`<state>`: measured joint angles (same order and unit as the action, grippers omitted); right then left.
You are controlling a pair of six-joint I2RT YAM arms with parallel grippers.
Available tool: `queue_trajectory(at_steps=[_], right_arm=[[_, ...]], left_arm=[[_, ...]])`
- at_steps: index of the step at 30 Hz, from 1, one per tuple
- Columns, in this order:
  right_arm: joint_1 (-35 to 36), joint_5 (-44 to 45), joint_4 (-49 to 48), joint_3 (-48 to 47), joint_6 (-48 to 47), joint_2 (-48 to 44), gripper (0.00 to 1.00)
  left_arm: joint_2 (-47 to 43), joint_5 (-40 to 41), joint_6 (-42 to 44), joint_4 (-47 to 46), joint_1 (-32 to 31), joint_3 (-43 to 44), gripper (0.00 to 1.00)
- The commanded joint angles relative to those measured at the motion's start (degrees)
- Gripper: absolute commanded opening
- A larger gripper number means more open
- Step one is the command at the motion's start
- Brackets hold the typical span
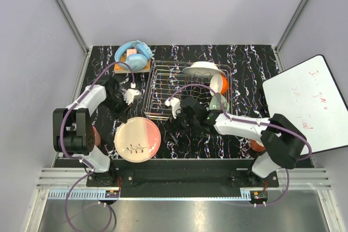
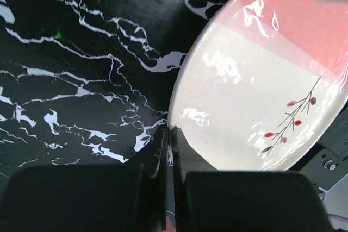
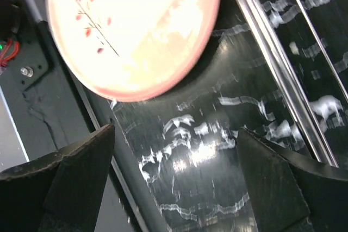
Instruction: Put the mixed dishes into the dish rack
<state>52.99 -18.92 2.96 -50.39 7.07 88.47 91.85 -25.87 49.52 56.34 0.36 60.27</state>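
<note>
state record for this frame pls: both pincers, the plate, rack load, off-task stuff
left pincer: shut, tips at the rim of the pink-and-cream plate, gripping it
right pincer: open, empty, over the table between plate and dish rack
plate: held off table by left pincer, near left, outside rack
rack load: white dish, orange bowl and green dish, at its right end
off-task: blue headphones by rack's far-left corner; white board at right

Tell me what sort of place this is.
Probably a robotics lab test cell staged as a kitchen counter: bare grey walls in metal framing, a marbled black table with a dish rack, and a whiteboard alongside.
</note>
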Motion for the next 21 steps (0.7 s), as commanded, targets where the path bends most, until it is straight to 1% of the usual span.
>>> queue_trajectory(at_steps=[1, 4, 9, 12, 21], right_arm=[[0.45, -4.19, -15.15, -1.29, -2.41, 4.94, 1.00], [0.36, -6.65, -19.73, -2.25, -2.41, 9.16, 1.00], [0.44, -9.99, -23.52, -4.54, -1.97, 16.02, 1.00], [0.36, -11.05, -25.54, -4.28, -1.10, 17.79, 1.00], [0.44, -13.25, -29.94, -2.43, 0.92, 18.32, 0.98]], left_arm=[[-3.43, -3.31, -0.12, 3.43, -2.03, 4.15, 0.00], [-4.58, -3.22, -0.04, 4.04, -3.26, 4.85, 0.00], [-5.81, -2.52, 0.14, 4.83, -5.28, 5.38, 0.00], [-6.86, -2.43, 0.58, 5.10, -5.72, 5.21, 0.00], [-8.80, -2.35, 0.76, 6.24, -7.65, 5.91, 0.00]])
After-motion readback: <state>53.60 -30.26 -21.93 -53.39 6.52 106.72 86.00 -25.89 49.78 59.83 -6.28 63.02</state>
